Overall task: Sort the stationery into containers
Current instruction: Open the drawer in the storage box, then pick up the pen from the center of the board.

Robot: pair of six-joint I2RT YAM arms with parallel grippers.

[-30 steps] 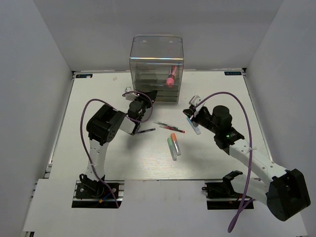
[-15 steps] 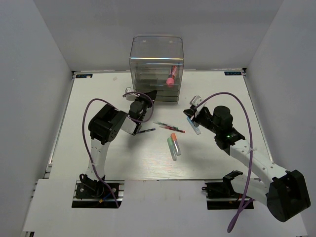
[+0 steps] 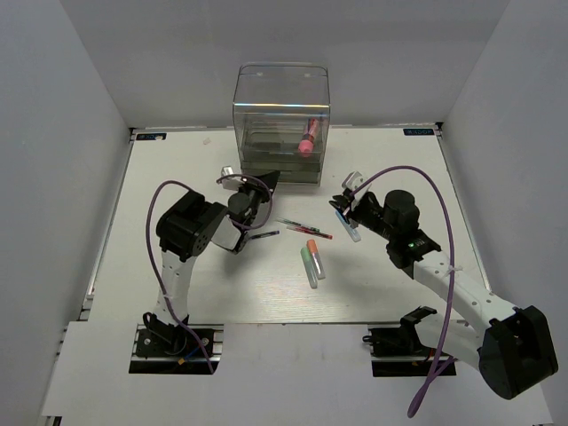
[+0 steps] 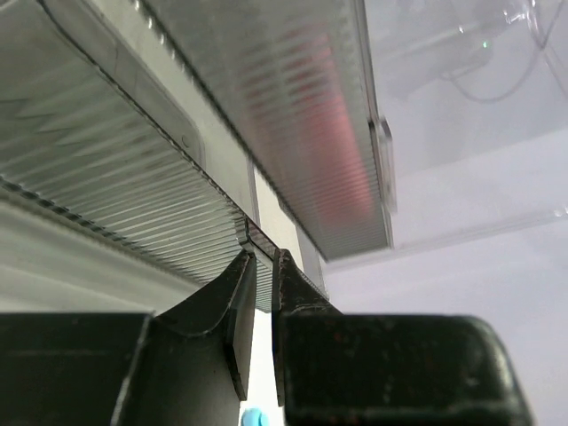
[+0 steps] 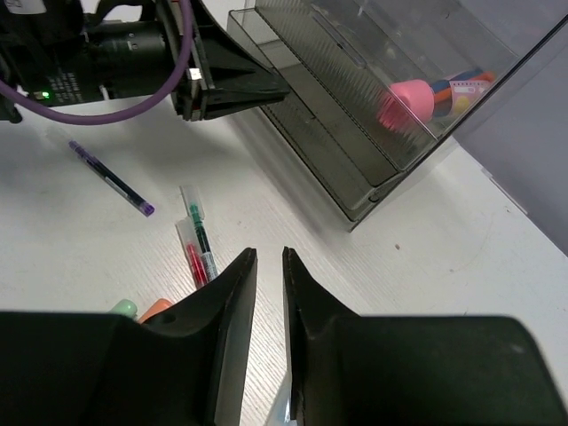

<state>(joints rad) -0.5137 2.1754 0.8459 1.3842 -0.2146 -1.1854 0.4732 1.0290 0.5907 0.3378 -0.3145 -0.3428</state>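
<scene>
The clear organizer [image 3: 282, 98] stands at the back of the table with a pink marker [image 3: 308, 139] in one of its drawers; the marker also shows in the right wrist view [image 5: 410, 99]. My left gripper [image 3: 269, 181] is shut on the front lip of the lowest drawer [image 4: 256, 240]. My right gripper [image 3: 344, 197] hovers right of the organizer, jaws slightly open and empty, above a light-blue marker [image 3: 351, 229]. Thin red and green pens [image 3: 306, 229], a purple-tipped dark pen [image 3: 262, 235], an orange-capped marker [image 3: 315, 253] and a green marker [image 3: 308, 264] lie mid-table.
White walls close in the table on the left, back and right. Purple cables loop over both arms. The left arm's body [image 5: 106, 53] sits just left of the organizer's drawers.
My left gripper has drawn back slightly toward the near left while gripping the drawer lip. The right arm and the loose stationery have not moved.
</scene>
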